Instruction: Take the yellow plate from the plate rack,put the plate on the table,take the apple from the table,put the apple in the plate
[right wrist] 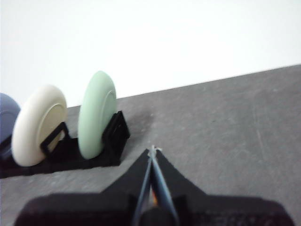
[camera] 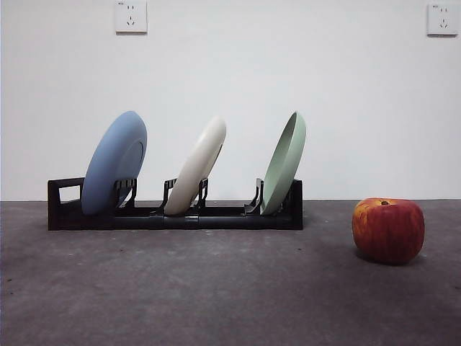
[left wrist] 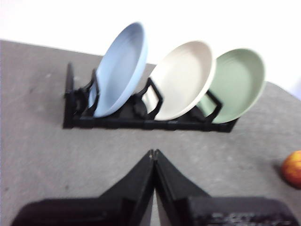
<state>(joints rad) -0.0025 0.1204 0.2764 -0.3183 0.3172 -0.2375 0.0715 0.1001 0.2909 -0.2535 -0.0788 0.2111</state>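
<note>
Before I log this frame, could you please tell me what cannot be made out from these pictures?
- The apple: cut off by the edge in the left wrist view; mostly hidden behind the gripper in the right wrist view.
- The blue plate: cut off by the edge in the right wrist view.
- The plate rack: its slots under the yellow plate are hidden by the plates in the front view.
- Both arms: out of the front view.

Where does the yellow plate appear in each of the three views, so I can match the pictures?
Front view: the yellow plate leans in the middle slot of the plate rack.
Left wrist view: it stands between the other two plates.
Right wrist view: it is near the picture's edge.
Shared landmark: the pale green plate beside it.
</note>
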